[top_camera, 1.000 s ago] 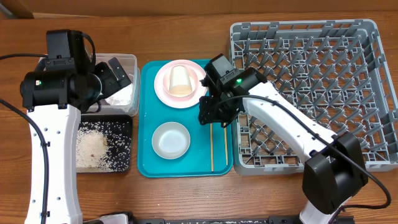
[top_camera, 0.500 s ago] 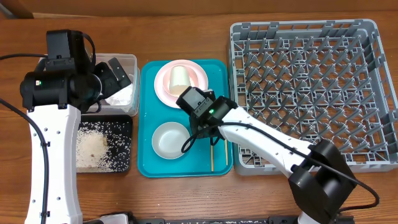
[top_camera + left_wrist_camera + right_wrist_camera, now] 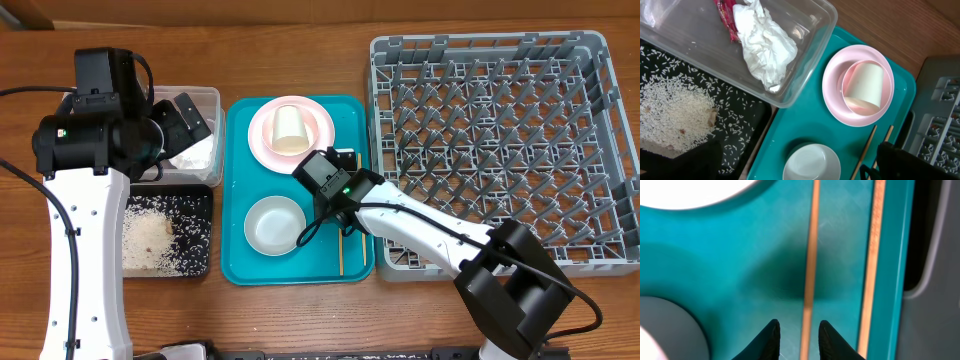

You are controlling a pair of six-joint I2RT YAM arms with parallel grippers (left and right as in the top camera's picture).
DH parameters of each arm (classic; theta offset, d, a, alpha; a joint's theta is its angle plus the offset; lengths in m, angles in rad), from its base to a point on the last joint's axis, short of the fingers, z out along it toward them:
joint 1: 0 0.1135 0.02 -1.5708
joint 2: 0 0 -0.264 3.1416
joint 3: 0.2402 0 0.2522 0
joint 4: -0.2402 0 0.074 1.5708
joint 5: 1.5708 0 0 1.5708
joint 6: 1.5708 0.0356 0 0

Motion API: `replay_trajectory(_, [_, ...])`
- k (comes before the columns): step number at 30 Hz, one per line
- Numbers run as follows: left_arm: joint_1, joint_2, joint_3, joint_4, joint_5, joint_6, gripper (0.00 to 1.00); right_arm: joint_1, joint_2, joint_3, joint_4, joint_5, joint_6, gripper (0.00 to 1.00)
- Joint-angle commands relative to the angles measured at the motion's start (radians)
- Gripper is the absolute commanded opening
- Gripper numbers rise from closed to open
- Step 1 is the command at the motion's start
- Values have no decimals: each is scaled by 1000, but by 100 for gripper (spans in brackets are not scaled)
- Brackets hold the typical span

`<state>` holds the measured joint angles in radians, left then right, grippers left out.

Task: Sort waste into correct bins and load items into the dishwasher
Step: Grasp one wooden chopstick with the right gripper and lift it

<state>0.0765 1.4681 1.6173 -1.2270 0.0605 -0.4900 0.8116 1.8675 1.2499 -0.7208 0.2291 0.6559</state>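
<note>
The right gripper [image 3: 799,339] hangs low over the teal tray [image 3: 740,255], its jaws a little apart. One chopstick [image 3: 810,255] runs straight out from between the fingertips [image 3: 772,335]. It lies nearer one tip than the other, with tray showing on both sides, so it is straddled rather than pinched. The second chopstick [image 3: 874,255] lies parallel, outside the gripper on the right of the wrist view, close along the tray's rim. The grey dish rack [image 3: 937,320] stands just beyond that rim. The white bowl [image 3: 275,225] sits on the tray just beside the gripper's other side.

The left gripper [image 3: 800,161] is spread wide and holds nothing. Ahead of it in its wrist view sits the clear tub [image 3: 810,55], holding the crumpled tissue [image 3: 765,45] and the red wrapper [image 3: 727,17]. Next to the tub, by one finger, is the black tray [image 3: 740,135] with rice [image 3: 670,115] scattered in it. By the other finger, on the teal tray, a pink dish [image 3: 837,107] carries the cream cup [image 3: 865,85], lying on its side.
</note>
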Motion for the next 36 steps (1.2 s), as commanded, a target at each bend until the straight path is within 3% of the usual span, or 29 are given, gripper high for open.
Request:
replay_trajectory(1, [2,-9,20,2,11,19,100,-3,-3,-3,39,18,11,28])
replay_trajectory(20, [2,-9,20,1,10,19,100,-10,-2,-132,201,40,11,27])
replay_trajectory(24, [2,-9,20,1,11,19,100,-7,-2,-156,212,40,81,27])
replay_trajectory(31, [2,-9,20,1,11,19,100,-10,-2,-203,280,39,81,27])
replay_trajectory(34, [2,-9,20,1,10,19,100,-10,-2,-203,278,39,81,9])
replay_trajectory(36, [2,-9,20,1,10,19,100,-10,-3,-203,279,39,81,4])
